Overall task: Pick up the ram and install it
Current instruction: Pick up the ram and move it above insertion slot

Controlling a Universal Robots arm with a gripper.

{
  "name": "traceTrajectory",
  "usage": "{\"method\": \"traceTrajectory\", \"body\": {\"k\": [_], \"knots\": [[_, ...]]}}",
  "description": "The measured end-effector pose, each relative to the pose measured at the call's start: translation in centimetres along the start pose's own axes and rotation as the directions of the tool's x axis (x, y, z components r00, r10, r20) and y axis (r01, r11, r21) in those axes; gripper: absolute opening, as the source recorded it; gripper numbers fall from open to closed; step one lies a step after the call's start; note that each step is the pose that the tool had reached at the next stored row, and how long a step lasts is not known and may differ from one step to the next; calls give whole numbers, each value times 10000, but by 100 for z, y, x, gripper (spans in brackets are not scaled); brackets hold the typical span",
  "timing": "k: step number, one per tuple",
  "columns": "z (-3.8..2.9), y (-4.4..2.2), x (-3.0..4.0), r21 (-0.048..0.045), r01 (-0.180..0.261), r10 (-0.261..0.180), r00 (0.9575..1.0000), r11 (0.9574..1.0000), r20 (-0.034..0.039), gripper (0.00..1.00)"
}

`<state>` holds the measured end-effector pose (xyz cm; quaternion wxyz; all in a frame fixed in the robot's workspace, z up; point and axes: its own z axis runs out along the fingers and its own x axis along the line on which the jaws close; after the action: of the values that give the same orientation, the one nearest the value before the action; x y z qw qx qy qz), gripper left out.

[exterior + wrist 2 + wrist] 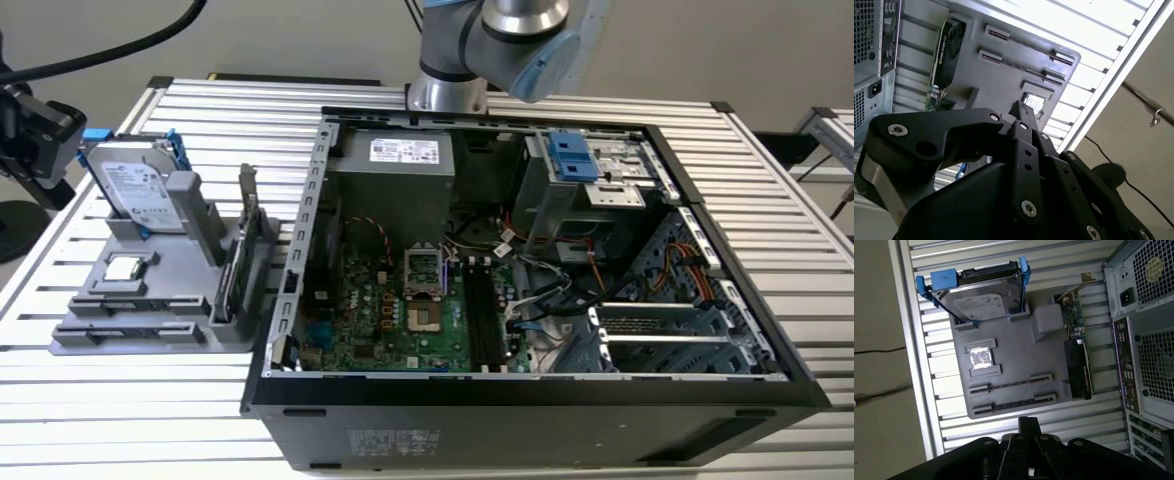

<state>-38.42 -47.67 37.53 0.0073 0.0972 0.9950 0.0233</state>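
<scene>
First wrist view: my hand [1029, 422] hangs above the slatted surface [929, 330], its fingers pressed together with nothing between them. The ram [1010, 383] stands on edge in the slotted holders of the gray fixture tray [1004, 355], well apart from my hand, beside the computer case [1149, 315].

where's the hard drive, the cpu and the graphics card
hard drive [981, 302]: first wrist view, on its labelled top face
cpu [979, 358]: first wrist view, middle of its shiny lid
graphics card [1078, 371]: first wrist view, on its black cooler
</scene>
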Motion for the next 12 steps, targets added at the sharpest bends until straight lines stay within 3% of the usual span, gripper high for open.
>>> {"method": "traceTrajectory", "body": {"k": [12], "knots": [[0, 0, 1, 7, -876, 876, 9961, 9962, 42, 0]]}}
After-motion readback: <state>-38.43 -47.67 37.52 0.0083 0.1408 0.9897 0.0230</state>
